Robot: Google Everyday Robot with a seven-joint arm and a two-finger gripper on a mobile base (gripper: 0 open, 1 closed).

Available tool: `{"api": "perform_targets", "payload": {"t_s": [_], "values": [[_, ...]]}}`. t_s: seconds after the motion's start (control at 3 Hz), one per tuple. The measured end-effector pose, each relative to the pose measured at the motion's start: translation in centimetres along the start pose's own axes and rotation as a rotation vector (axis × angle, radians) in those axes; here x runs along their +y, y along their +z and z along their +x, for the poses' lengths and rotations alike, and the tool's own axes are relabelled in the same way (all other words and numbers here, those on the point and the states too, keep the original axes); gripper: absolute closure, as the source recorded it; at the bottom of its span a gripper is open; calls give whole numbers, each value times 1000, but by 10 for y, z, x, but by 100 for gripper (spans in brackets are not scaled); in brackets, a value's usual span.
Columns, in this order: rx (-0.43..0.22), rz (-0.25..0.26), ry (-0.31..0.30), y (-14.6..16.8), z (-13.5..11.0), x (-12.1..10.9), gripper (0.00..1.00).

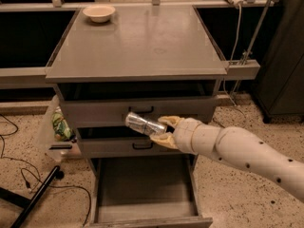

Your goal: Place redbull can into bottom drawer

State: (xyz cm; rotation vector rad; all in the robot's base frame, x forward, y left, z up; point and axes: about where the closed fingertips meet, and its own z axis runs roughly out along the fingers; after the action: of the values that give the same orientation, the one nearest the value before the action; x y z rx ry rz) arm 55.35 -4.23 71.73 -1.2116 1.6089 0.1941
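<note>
Took the grey metal cabinet (137, 46) with its flat top surface as the landmark. Noted one cream jointed robot arm (247, 151) reaching in from the cabinet's right, across its front. Counted three drawers in that front: two shallow drawers with black handles, and under them one deep grey bottom drawer (142, 186), pulled out at the cabinet's foot with a plain tray floor. Spotted one cream bowl (99, 12) at the far left corner of the cabinet top. Found one tan two-finger pincer (164, 130) before the two upper drawers, clenched around one slim silver redbull can (141, 123), tilted, higher up the cabinet front than the open tray. Judged the step as carrying, with the can not yet released. Judged the next move to call for lowering the can down the cabinet front into the tray, then loosening the grip near its floor.
</note>
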Motion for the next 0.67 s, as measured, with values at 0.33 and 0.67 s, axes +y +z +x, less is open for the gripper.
{"api": "perform_targets", "payload": {"t_s": [0.33,0.67], "values": [[61,-90,110,51,73,72,100],[111,-160,265,89,145,155,100]]}}
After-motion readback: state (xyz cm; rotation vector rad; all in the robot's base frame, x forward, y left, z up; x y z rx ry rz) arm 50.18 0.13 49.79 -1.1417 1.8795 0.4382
